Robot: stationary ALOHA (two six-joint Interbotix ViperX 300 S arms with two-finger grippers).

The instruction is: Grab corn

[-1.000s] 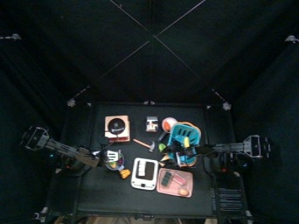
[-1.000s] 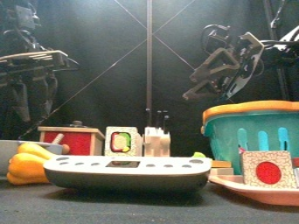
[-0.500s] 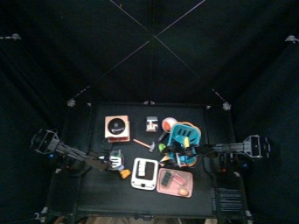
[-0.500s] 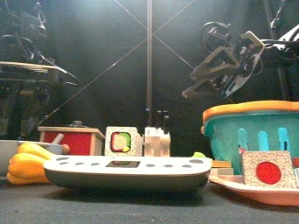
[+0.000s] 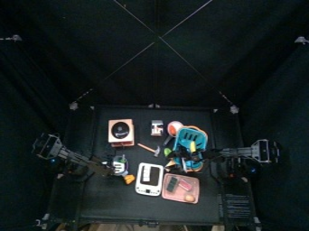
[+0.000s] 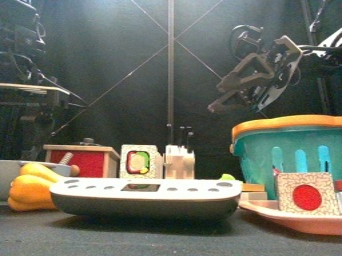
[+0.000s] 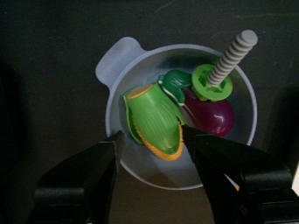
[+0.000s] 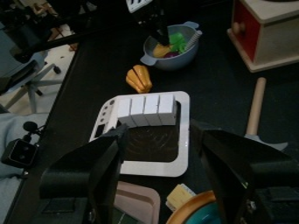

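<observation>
The corn (image 7: 156, 124), green-husked with an orange-yellow edge, lies in a grey bowl (image 7: 126, 66) beside a purple eggplant (image 7: 212, 115) and a green-topped piece with a striped stem (image 7: 233, 59). My left gripper (image 7: 163, 147) hangs open just above the bowl, one jaw on either side of the corn, not touching it. In the top view it is at the table's left (image 5: 111, 164). The bowl also shows in the right wrist view (image 8: 176, 51). My right gripper (image 8: 163, 144) is open and empty, raised at the right (image 6: 254, 82).
A yellow-orange toy (image 8: 140, 79) lies next to the bowl. A white keyed device (image 6: 147, 196) is at the front middle, a red box (image 6: 80, 158) behind it, a teal basket (image 6: 287, 150) and a pink tray (image 6: 314, 218) at the right. A wooden-handled hammer (image 8: 257, 105) lies near the device.
My left arm has come down lower over the bowl and shifted slightly toward the front of the table. The right arm has not moved.
</observation>
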